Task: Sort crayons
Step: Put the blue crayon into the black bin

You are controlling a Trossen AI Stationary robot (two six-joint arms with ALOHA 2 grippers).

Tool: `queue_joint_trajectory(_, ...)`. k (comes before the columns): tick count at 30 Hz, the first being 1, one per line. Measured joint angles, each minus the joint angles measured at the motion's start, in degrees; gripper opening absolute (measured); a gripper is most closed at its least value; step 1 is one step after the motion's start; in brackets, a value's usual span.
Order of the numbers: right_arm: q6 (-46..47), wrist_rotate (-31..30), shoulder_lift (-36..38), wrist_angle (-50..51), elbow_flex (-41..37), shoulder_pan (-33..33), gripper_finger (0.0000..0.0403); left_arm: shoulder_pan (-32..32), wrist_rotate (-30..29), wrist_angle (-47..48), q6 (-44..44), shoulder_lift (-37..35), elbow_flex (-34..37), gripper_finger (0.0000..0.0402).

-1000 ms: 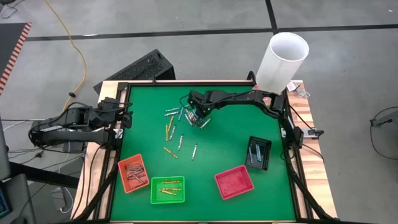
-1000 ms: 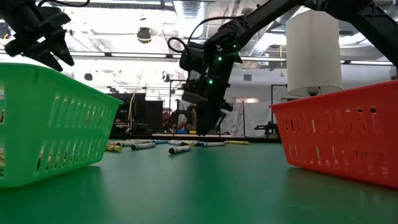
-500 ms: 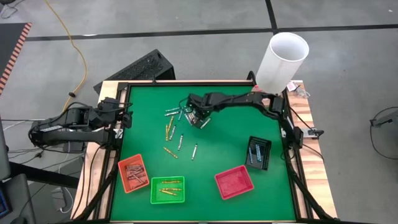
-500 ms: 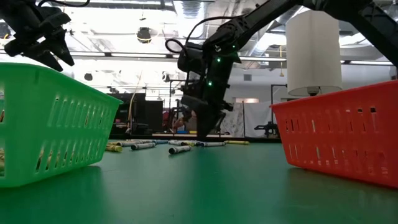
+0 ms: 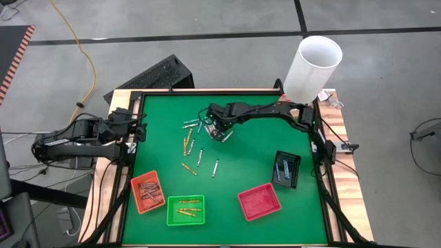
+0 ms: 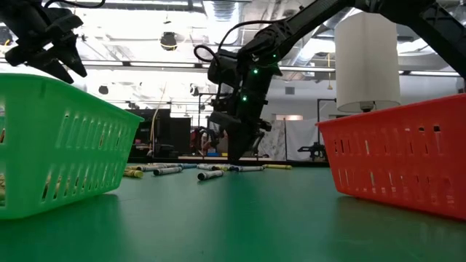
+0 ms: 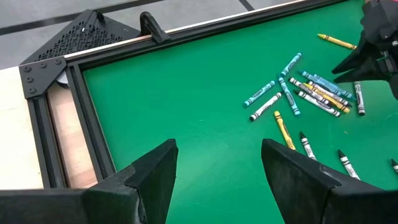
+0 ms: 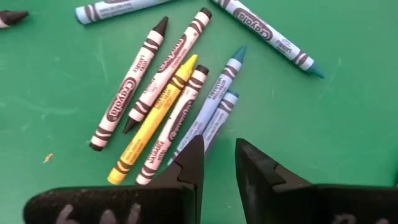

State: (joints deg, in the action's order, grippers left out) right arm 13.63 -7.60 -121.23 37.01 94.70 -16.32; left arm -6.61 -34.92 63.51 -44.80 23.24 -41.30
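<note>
Several loose crayons (image 5: 196,138) lie flat on the green mat, most of them in a heap (image 7: 320,93) toward the far middle. My right gripper (image 5: 222,133) points steeply down over that heap. It is open by a narrow gap with nothing in it (image 8: 217,152). Its tips stand just short of the near ends of two light blue crayons (image 8: 214,102); a yellow one (image 8: 155,124) and grey ones (image 8: 130,87) lie beside them. My left gripper (image 7: 217,168) waits half open above the table's left edge (image 5: 140,129).
Along the near side stand an orange tray (image 5: 147,192) with reddish-brown crayons, a green tray (image 5: 185,210) with yellow ones and a red tray (image 5: 260,202). A black tray (image 5: 286,169) stands at the right. A white cylinder (image 5: 313,65) rises at the far right corner.
</note>
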Motion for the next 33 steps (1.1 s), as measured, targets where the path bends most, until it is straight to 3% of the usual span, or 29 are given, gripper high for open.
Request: queue_joint_trajectory(33,1.4,0.0,0.1,-3.0,-3.2,0.1,0.0088,0.0,-0.2,0.0,0.0,0.0,0.0,0.0223)
